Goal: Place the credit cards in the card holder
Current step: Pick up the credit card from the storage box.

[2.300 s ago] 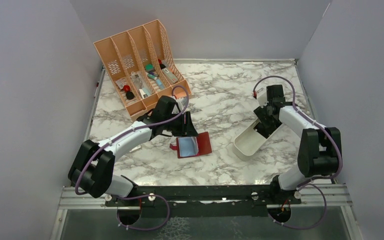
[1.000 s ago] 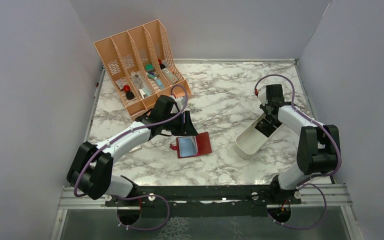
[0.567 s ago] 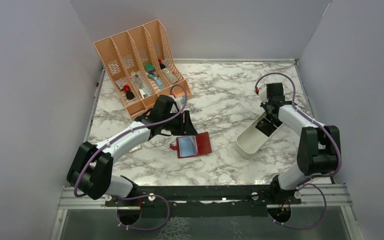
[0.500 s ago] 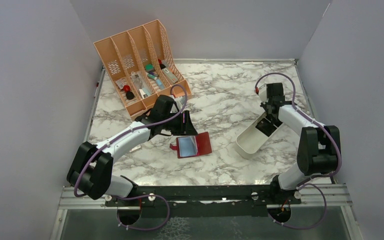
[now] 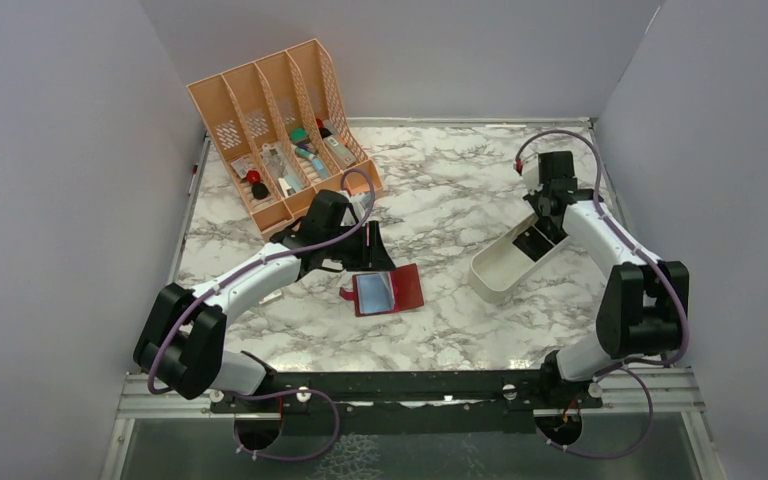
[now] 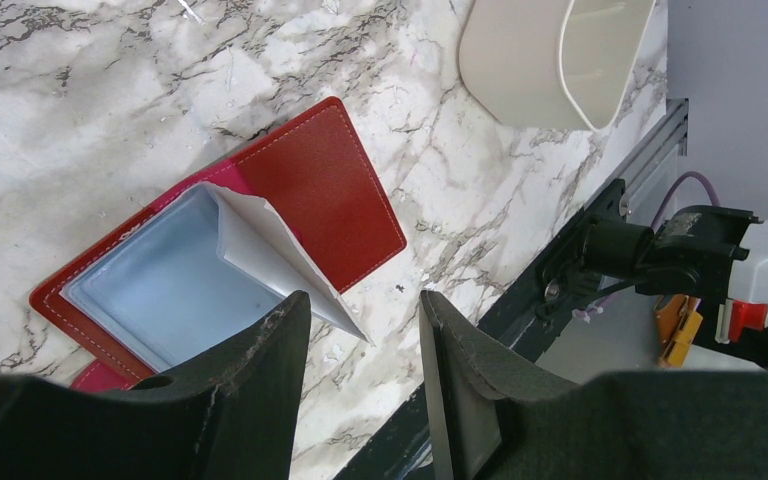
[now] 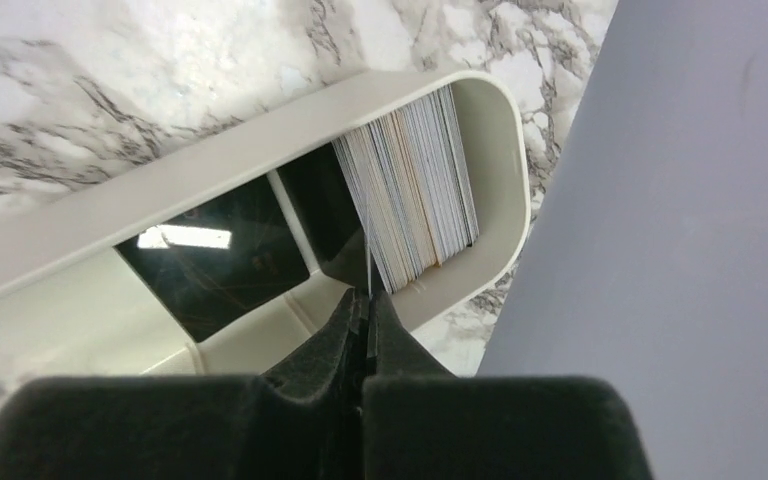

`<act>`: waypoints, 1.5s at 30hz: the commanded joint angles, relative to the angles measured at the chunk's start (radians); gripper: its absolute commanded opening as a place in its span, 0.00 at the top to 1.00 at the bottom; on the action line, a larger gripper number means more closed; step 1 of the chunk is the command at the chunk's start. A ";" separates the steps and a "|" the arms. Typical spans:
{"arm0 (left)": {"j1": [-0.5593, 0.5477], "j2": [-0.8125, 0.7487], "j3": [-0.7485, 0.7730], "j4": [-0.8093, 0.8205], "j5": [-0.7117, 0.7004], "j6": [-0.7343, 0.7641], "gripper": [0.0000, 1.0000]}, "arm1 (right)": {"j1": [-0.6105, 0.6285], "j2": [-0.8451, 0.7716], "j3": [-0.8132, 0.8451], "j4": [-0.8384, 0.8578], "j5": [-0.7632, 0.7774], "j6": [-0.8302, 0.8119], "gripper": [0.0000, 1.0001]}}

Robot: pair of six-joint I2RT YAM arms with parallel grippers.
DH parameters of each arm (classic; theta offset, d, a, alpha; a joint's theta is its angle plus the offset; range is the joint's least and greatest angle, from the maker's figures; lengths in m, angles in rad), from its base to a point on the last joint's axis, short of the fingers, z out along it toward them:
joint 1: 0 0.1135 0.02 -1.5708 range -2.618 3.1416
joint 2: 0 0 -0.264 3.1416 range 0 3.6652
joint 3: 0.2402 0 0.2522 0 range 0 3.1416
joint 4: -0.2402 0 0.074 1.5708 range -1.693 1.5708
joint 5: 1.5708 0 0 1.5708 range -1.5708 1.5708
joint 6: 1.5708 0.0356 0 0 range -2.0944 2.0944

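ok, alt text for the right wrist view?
The right fingers are pinched shut on the edge of one credit card at the front of a stack standing on edge in the white tray. A dark card lies flat inside.

Pincer [image 7: 368, 300] tight on one upright card [image 7: 367, 252]

White-and-black arms [image 5: 250, 283] carry looping purple cables [image 5: 358, 180].

Marbled tabletop [image 5: 440, 190], plain grey walls [image 5: 410, 50], metal front rail [image 5: 160, 405]
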 commanded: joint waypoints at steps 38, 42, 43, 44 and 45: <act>0.058 -0.128 -0.144 -0.034 -0.102 -0.078 0.61 | 0.670 -0.010 0.426 -0.347 -0.348 1.126 0.99; 0.108 -0.124 -0.181 -0.015 -0.063 -0.086 0.66 | 0.717 -0.040 0.312 -0.173 -0.466 1.178 0.99; 0.117 -0.124 -0.190 -0.011 -0.056 -0.088 0.68 | 0.722 -0.050 0.271 -0.123 -0.491 1.200 0.99; 0.126 -0.127 -0.200 -0.008 -0.057 -0.089 0.70 | 0.725 -0.063 0.226 -0.073 -0.512 1.221 0.99; 0.134 -0.127 -0.207 -0.010 -0.065 -0.090 0.72 | 0.728 -0.076 0.178 -0.002 -0.524 1.244 0.99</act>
